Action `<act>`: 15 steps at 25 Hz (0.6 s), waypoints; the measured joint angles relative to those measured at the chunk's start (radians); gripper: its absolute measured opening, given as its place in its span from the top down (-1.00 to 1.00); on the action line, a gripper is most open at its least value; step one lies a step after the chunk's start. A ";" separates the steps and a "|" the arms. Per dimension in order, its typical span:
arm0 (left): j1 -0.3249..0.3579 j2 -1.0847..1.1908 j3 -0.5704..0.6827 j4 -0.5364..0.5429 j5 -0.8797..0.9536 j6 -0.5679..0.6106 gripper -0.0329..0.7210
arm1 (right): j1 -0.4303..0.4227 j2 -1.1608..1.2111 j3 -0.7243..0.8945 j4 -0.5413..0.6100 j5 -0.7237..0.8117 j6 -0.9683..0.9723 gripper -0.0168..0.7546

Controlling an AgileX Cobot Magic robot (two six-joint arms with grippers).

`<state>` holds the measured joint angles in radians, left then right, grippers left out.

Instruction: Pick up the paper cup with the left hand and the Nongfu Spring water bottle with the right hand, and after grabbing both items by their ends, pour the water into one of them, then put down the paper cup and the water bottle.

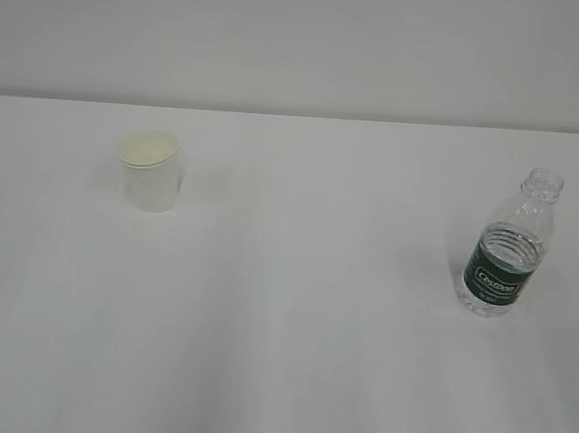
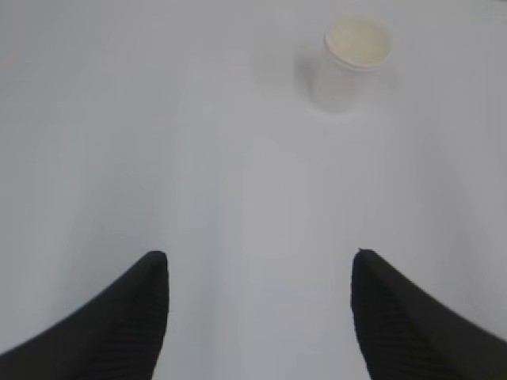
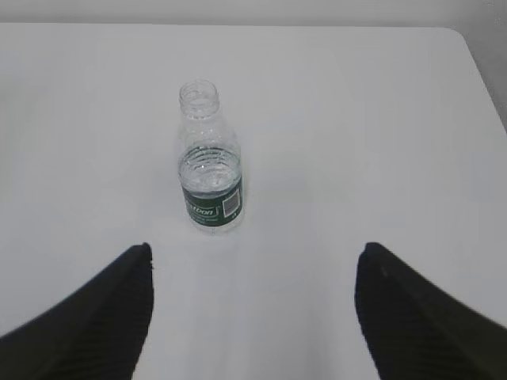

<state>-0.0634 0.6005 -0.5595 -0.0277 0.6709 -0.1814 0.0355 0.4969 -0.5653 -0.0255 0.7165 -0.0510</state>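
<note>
White tabletop (image 1: 288, 357) under a plain pale wall; neither arm shows in the exterior view.

Left hand (image 2: 257, 317): jaws spread wide, nothing between them. Paper cup (image 2: 352, 63) stands upright well ahead of it and off to its right, mouth open, apart from the fingertips (image 2: 154, 265).

Right hand (image 3: 253, 309): jaws released and empty. Water bottle (image 3: 210, 170) stands upright ahead, a little left of the gap's centre line, uncapped, with water (image 3: 210, 178) up to roughly its shoulder.

Step in hand looks like the approach to both grasps. Left should swing right before advancing, so the cup enters the gap centred; close gently, as thin paper may crush. Right needs only a small leftward correction; grip low on the ribbed body and keep the open bottle upright while lifting.
</note>
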 joint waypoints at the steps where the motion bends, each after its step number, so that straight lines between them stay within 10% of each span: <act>1: 0.000 0.017 0.000 0.000 -0.036 0.000 -0.45 | 0.000 0.014 0.000 0.000 -0.020 0.000 -0.58; 15: 0.000 0.308 0.000 0.052 -0.405 0.000 -0.45 | 0.000 0.132 0.094 0.025 -0.393 -0.014 -0.58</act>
<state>-0.0634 0.9088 -0.5595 0.0246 0.2662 -0.1814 0.0355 0.6292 -0.4714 0.0000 0.3238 -0.0652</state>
